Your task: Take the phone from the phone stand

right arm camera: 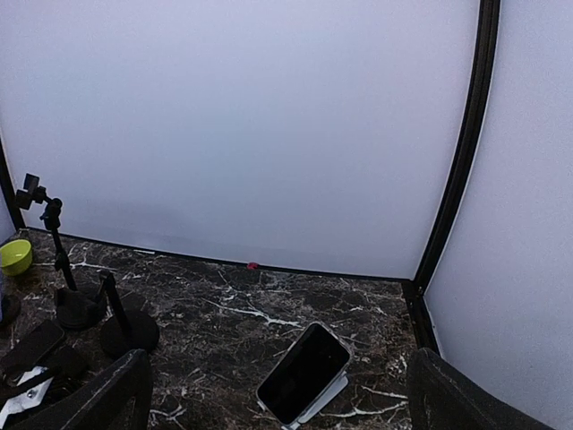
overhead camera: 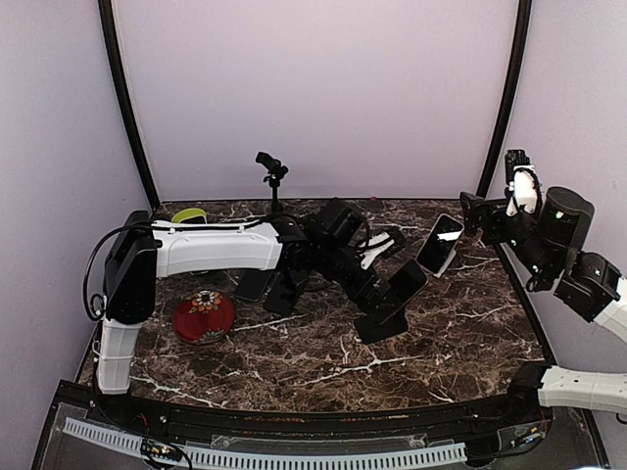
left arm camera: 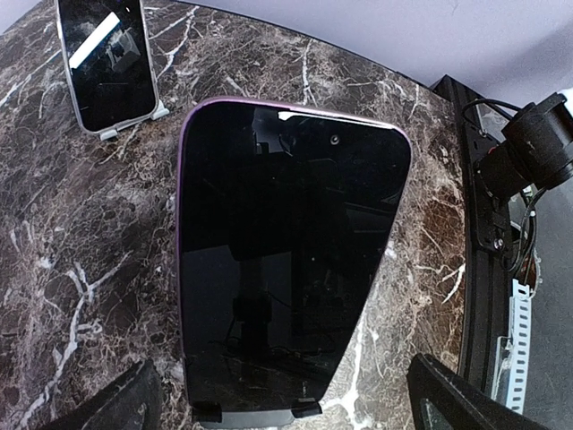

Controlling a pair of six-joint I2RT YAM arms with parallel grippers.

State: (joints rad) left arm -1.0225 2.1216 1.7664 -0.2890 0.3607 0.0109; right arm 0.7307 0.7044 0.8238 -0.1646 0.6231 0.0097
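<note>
Left wrist view: dark phone (left arm camera: 286, 260) with a purple edge leans upright in the black phone stand (overhead camera: 380, 323), mid worktop (overhead camera: 441, 343). Left gripper (left arm camera: 285, 369) faces the screen, fingers apart, not touching it. Right gripper (right arm camera: 279, 360) is raised at right, fingers also apart, holding nothing. Second phone (right arm camera: 303, 374) sits on a white stand (right arm camera: 329, 391) just behind, to the right.

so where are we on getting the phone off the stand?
Done: nothing yet. The purple-edged phone sits in its stand, bottom edge held by the lip.
In hand: the left pincer is open, a finger on either side of the phone, not closed on it. The right pincer is raised off to the side, open.
Left: grip and lift clear.
A second phone stands further back.
</note>
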